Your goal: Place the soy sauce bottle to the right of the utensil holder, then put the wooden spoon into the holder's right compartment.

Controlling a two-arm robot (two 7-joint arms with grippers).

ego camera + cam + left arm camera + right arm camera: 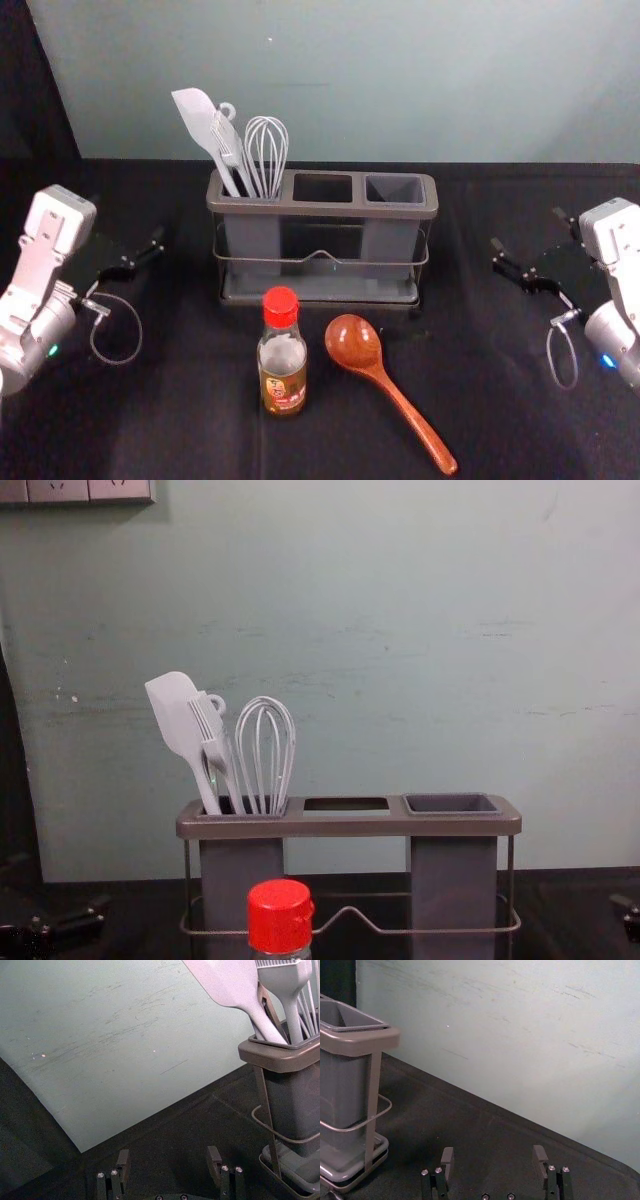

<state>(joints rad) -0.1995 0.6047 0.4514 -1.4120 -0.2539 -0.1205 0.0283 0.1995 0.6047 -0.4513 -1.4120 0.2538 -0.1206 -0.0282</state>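
Nothing is held: the jaws of the left gripper (169, 1157) are spread with a gap between them, and those of the right gripper (493, 1157) are parted likewise. The bottle (284, 375) is stood upright between the two pairs of jaws, nearer the robot than either and closer to the left pair. The spoon (385, 375) is laid flat just beside it, on the side toward the right jaws, its handle end pointed toward the robot. The holder (320, 209) is set behind both, also between the jaws.

The bottle should be judged rigid, fairly weighty for its width, and slick if of glass; the contents may be felt to shift. It is best gripped around the labelled body, below the shoulder, with even, moderate force, and kept upright. The red cap (281, 307) is better avoided, as a pinch there could let the body swing. For its place, the space between the holder and the right jaws is called for, so the right gripper seems suited.

The spoon is likely to be light, stiff and smooth. Its handle should be pinched firmly, since it could be rolled or twisted by the heavier bowl before the right compartment (395, 189) is reached.
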